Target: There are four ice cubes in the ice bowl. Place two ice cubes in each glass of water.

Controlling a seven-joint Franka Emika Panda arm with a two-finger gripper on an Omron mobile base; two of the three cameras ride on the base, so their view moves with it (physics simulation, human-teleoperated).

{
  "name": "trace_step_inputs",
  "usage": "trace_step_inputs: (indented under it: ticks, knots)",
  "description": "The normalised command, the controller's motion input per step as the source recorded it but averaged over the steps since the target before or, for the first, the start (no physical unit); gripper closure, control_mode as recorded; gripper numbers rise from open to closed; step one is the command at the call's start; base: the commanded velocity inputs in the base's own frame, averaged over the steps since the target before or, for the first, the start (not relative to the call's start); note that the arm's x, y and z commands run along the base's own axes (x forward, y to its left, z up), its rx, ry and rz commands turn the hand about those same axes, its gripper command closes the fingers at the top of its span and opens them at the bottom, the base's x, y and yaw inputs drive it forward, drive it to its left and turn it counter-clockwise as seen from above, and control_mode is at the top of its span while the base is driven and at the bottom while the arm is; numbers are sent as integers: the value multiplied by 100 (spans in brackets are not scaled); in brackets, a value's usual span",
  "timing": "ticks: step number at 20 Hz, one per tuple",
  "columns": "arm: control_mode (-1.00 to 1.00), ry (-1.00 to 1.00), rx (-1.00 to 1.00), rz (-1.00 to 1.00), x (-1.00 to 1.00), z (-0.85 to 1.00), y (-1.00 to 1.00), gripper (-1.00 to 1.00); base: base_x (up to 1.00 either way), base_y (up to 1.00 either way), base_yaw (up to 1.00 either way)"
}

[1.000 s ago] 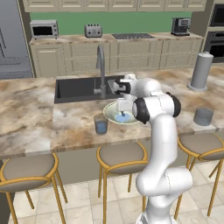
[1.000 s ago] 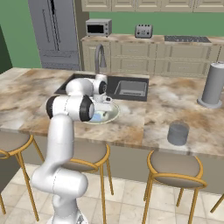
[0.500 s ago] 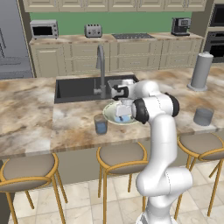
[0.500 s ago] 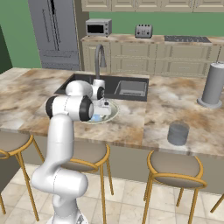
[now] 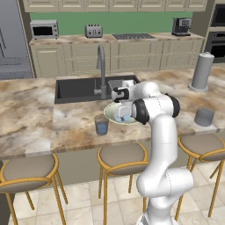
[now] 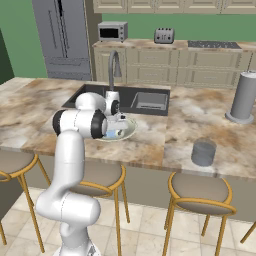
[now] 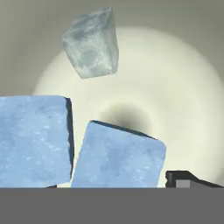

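Claw (image 5: 123,115) at the end of the white arm hangs low over the wide, shallow, pale cream-green ice bowl (image 5: 112,116) on the marbled bench (image 5: 74,125), and its fingers are hidden from the left base camera. One short grey-blue translucent tumbler of water (image 5: 101,124) stands just beside the bowl, the other tumbler (image 5: 204,117) well apart to the right.

From the right base camera the arm's body covers much of the bowl (image 6: 128,131), so a slip there would be hard to spot.

Through the hand camera, two light-blue translucent ice cubes (image 7: 117,156) lie close against each other, a third (image 7: 92,43) apart. Both dark fingertips show, wide apart, so the claw is spread; it probably holds nothing yet. Closing here could catch two cubes, or squeeze one sideways.
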Motion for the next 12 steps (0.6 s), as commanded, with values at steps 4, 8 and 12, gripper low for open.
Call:
trace_step_inputs:
  ticks: [4, 8, 12]
  knots:
    - [-100, -12, 0, 0, 20, 0, 1, -100, 0, 0, 0]
    - [-100, 0, 0, 1, 3, -17, 1, -100, 0, 0, 0]
    - [-100, 0, 0, 1, -10, -20, 0, -100, 0, 0, 0]
